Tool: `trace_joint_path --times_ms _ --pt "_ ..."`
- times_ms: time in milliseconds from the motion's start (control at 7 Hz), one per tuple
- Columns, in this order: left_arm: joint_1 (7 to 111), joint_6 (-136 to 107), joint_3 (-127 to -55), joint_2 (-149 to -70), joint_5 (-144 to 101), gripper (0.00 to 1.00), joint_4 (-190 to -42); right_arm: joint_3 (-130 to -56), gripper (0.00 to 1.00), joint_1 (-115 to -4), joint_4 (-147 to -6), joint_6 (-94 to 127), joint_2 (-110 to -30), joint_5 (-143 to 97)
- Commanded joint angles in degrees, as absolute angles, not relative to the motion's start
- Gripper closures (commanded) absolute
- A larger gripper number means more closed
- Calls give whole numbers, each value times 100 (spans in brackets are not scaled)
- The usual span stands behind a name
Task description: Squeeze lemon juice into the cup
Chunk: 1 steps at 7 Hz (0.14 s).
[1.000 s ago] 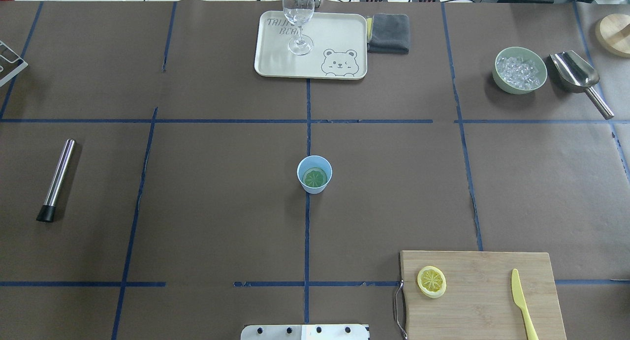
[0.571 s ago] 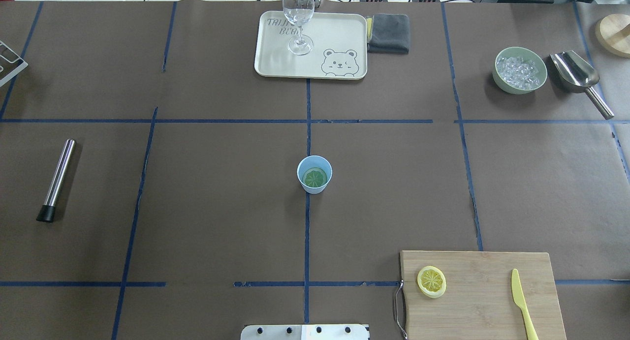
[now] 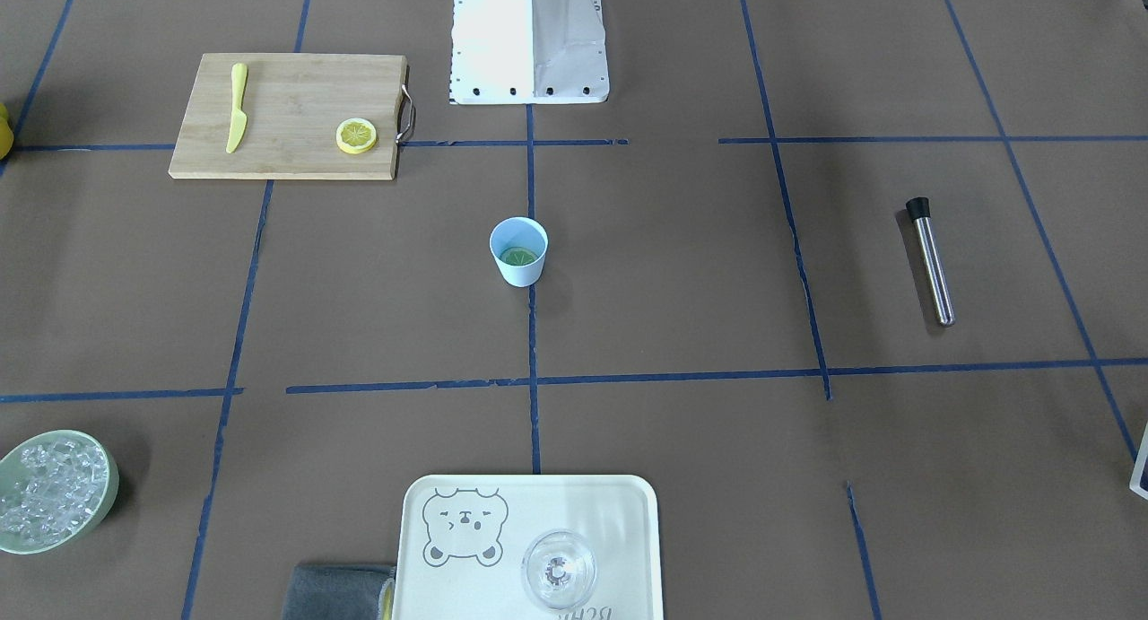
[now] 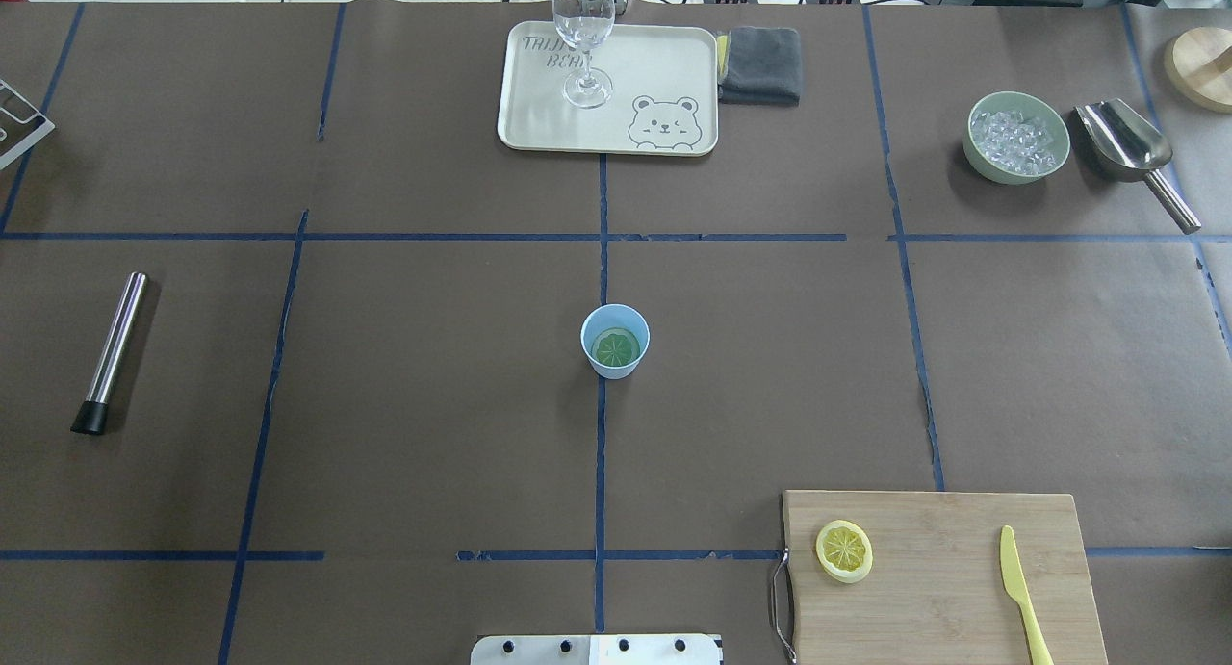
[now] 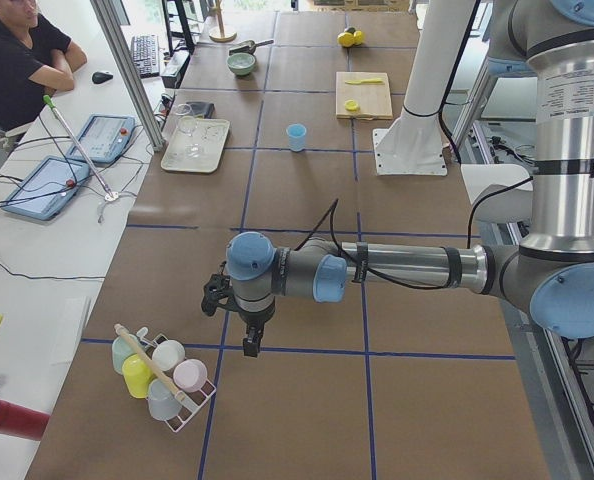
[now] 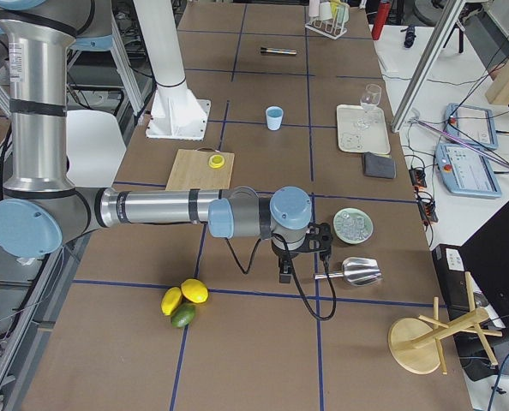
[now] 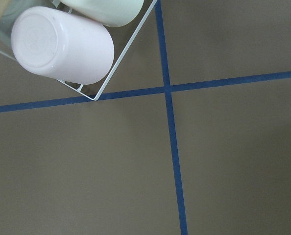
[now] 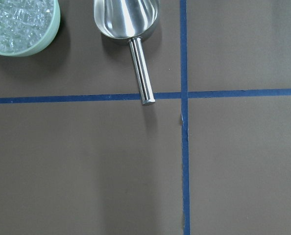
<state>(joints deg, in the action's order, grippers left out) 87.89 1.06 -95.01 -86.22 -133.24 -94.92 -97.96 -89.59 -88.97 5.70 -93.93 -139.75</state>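
Front view: cup point(image 3: 520, 272) upright at mid worktop point(image 3: 717, 270); lemon point(image 3: 519, 257) lies flat inside it, greenish in shade. On cutting board point(image 3: 287, 109), far left: second slice point(image 3: 356, 135) and yellow knife point(image 3: 236, 107). Overhead: wine glass point(image 4: 583, 20) on tray point(image 4: 664, 59), rim cut off by frame. Left side view: left end effector point(image 5: 249, 340) hangs near mug rack point(image 5: 162, 375), far from cup; jaws spread wide. Right side view: right end effector point(image 6: 284, 272) hangs near steel scoop point(image 6: 357, 272); jaws spread wide too. Wrist views: rack corner; scoop handle.
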Motion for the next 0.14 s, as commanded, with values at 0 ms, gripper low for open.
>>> trace_joint_path --times_ms 0 --pt "8789 105 -9518 -8631 -13324 0 -9492 -9791 0 -8965 -8895 571 -9378 -13975"
